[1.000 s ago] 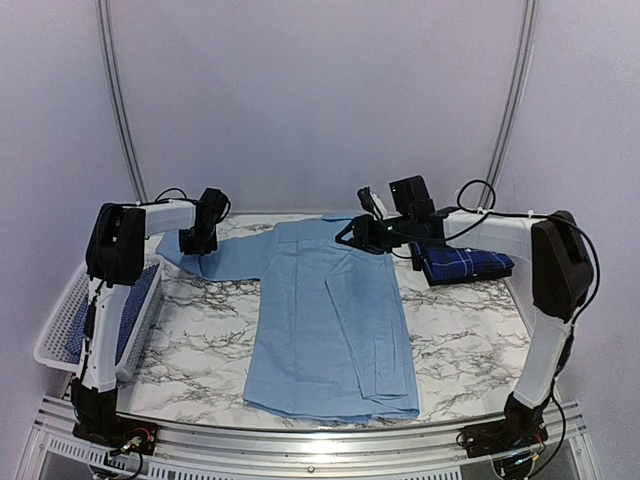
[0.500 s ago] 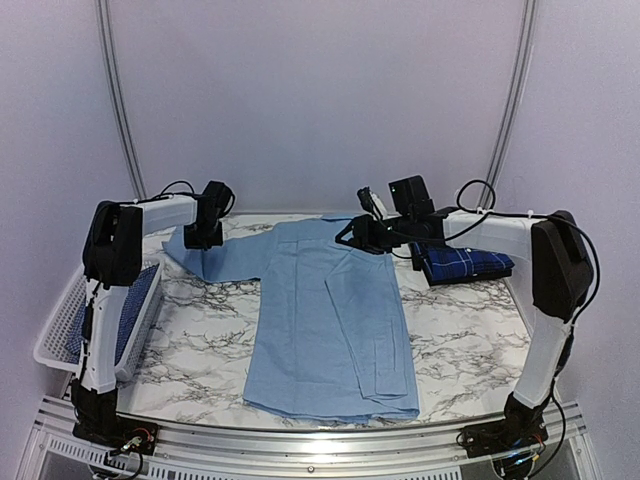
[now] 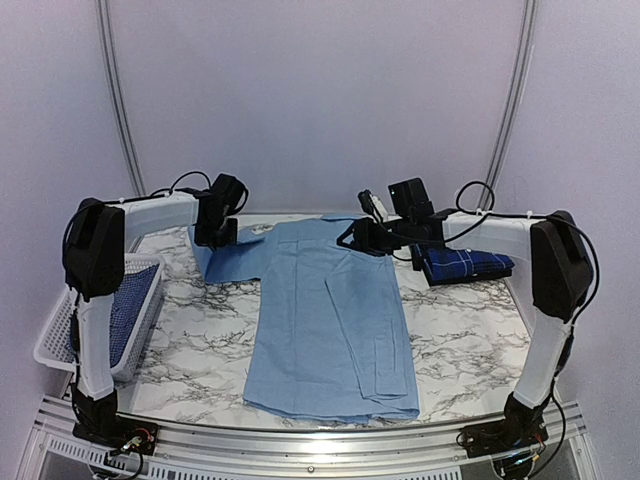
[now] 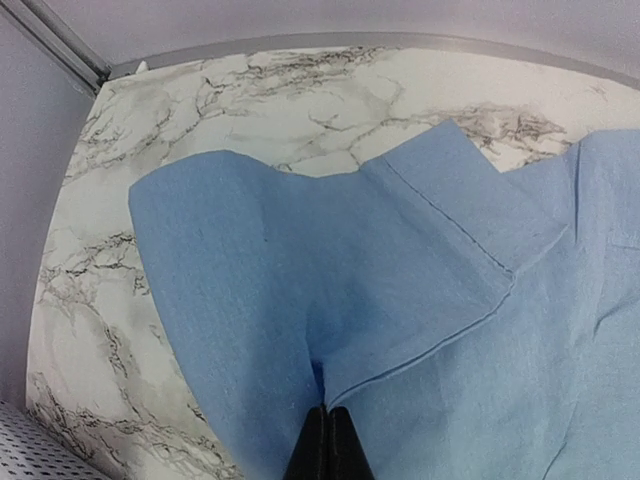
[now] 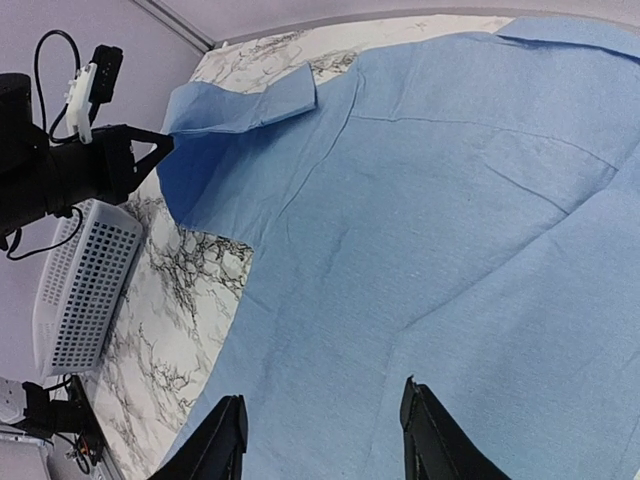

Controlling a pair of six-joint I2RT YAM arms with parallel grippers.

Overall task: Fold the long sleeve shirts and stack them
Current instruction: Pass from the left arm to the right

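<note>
The blue shirt point(image 3: 330, 330) lies spread flat in the middle of the bench point(image 3: 190, 350), collar to the far side, which looks like the layout for folding it. The left hand point(image 4: 327, 440) is clenched on the edge of the sleeve point(image 4: 300, 270) at the far left and holds it raised off the marble, probably to carry it across onto the body. The right hand point(image 5: 320, 440) hovers over the far right shoulder with its jaws parted and nothing between them, perhaps placed to steady the cloth; whether it touches the cloth I cannot tell. The plaid shirt point(image 3: 465, 263) sits folded at the far right of the bench, likely the start of the stack. The check shirt point(image 3: 125, 310) lies in the white basket point(image 3: 50, 345) at the left, apparently waiting its turn. No brand, label or writing can be read anywhere.
</note>
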